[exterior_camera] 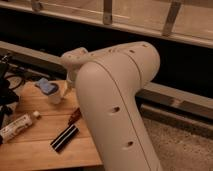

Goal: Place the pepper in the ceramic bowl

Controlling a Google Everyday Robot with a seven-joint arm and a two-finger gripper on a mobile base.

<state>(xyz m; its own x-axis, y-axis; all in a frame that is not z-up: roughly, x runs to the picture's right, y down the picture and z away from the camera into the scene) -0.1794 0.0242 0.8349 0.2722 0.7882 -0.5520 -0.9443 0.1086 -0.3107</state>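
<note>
Gripper (66, 89) sits well above the table (30, 152), just right of the cup (50, 91), mostly hidden by the arm (117, 110). Can't tell its state. Pepper (74, 116) lies on the table at the arm's edge, near the bar (64, 138).

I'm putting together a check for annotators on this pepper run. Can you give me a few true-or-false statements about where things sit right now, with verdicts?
1. The pepper lies on the wooden table. True.
2. The pepper is inside a bowl. False: it lies bare on the table, beside the black bar.
3. The gripper is by the white cup, mostly hidden behind the arm. True.
4. The gripper holds the pepper. False: the pepper lies on the table, nearer the camera than the gripper.
5. The white bottle lies on top of the black bar. False: they lie apart, the bottle toward the picture's left edge.
</note>
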